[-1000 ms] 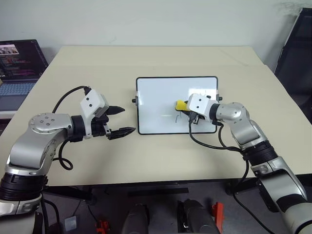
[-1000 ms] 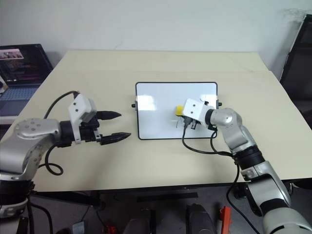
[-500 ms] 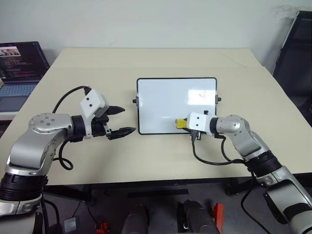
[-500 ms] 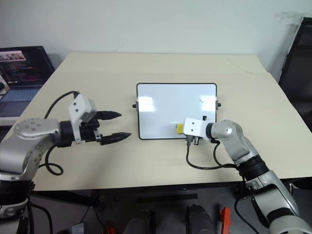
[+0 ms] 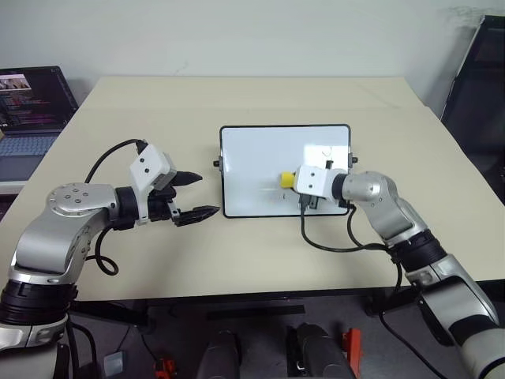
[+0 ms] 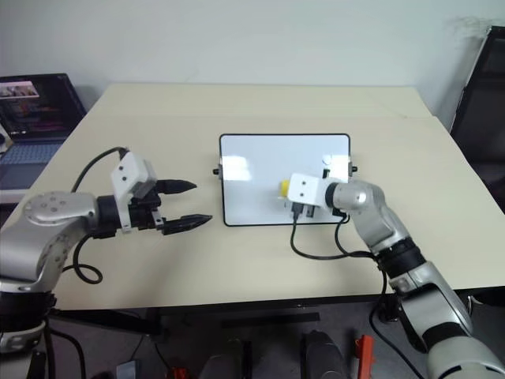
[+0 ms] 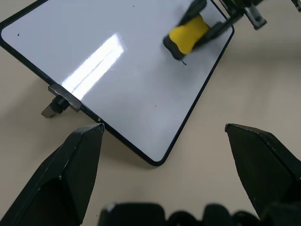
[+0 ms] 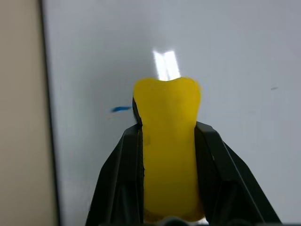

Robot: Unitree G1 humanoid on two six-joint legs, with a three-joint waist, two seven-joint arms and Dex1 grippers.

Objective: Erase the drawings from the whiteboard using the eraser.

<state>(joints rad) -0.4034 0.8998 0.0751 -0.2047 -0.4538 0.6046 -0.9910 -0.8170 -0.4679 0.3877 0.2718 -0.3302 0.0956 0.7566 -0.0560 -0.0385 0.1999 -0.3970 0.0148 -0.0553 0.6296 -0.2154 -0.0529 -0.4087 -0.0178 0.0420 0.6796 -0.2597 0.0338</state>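
The whiteboard (image 5: 256,162) lies flat in the middle of the table, black-framed with side knobs. My right gripper (image 5: 293,182) is shut on the yellow eraser (image 5: 288,181) and presses it on the board's right half, a little above the near edge. Of the drawings, a short blue stroke (image 8: 121,109) shows just beside the eraser (image 8: 167,141), and a tiny mark (image 7: 184,62) sits by the eraser's tip. My left gripper (image 5: 203,194) hovers open over the table, left of the board, its fingertips pointing at the board's left edge.
A laptop (image 5: 31,103) with a lit screen stands off the table's left side. A dark chair (image 5: 477,87) stands at the far right. The beige table (image 5: 260,253) has bare room all round the board.
The right gripper swept the eraser down to the board's near edge and back up toward the board's middle. The hook stroke near the eraser has shrunk to a small remnant. The left arm stayed still.
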